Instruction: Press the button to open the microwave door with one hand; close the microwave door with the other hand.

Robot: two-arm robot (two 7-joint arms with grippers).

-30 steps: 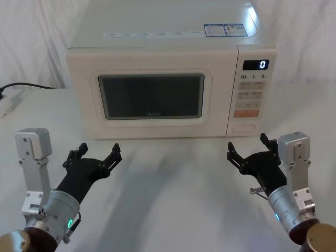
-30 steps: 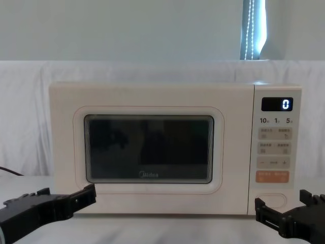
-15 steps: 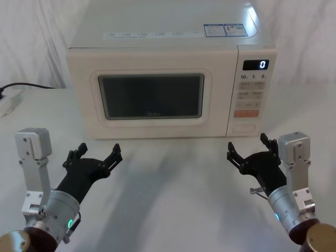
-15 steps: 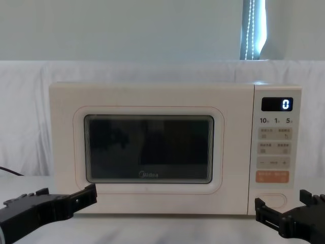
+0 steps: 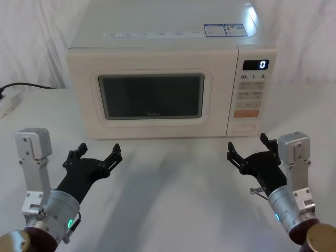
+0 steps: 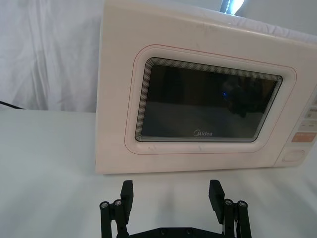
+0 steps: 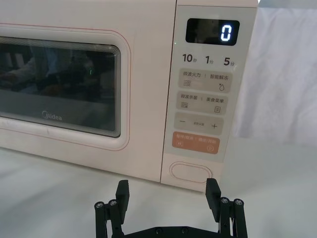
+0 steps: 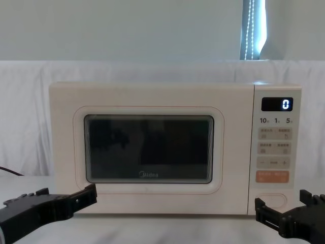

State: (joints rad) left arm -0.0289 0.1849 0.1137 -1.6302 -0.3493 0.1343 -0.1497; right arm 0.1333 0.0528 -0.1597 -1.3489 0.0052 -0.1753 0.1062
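The cream microwave (image 5: 157, 47) stands at the back of the table, its display reading 0. Its door (image 5: 152, 94) (image 8: 148, 150) (image 6: 203, 106) (image 7: 59, 84), with the dark window, is shut flush. The wide plain cream button (image 5: 244, 127) (image 8: 274, 199) (image 7: 190, 172) (image 6: 293, 155) sits at the bottom of the control panel, under the orange key. My right gripper (image 5: 252, 148) (image 7: 167, 193) (image 8: 287, 208) hovers open, a short way in front of the button and apart from it. My left gripper (image 5: 93, 152) (image 6: 171, 194) (image 8: 51, 201) is open too, in front of the door's lower left corner.
A black cable (image 5: 26, 85) runs along the table left of the microwave to a white block (image 5: 8, 102). White cloth hangs behind the table. Bare tabletop (image 5: 173, 178) lies between the two grippers.
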